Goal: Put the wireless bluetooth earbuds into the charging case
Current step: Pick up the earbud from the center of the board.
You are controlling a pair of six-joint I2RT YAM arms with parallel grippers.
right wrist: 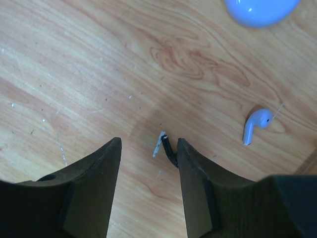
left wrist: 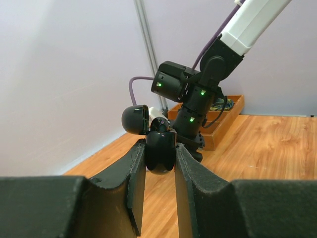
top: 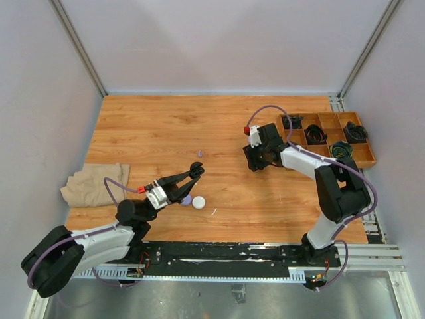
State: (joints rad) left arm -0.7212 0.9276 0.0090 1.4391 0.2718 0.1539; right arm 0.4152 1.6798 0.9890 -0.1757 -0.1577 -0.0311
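My left gripper (left wrist: 159, 148) is shut on a black charging case (left wrist: 161, 151), held above the table with its lid (left wrist: 135, 119) hinged open to the left; from the top the left gripper (top: 194, 173) sits mid-table. My right gripper (right wrist: 148, 143) points down at the wood, open. A thin black earbud (right wrist: 169, 149) lies against the inner side of its right finger (right wrist: 198, 178), with a small pale sliver (right wrist: 158, 145) beside it. A lavender earbud (right wrist: 256, 124) lies off to the right. From the top the right gripper (top: 255, 162) hides the black earbud.
A lavender case (top: 186, 199) and a white case (top: 198, 203) lie under my left arm, a small white piece (top: 214, 212) beside them. A wooden tray (top: 364, 160) with coiled black cables stands at the right. A beige cloth (top: 96, 183) lies at the left edge.
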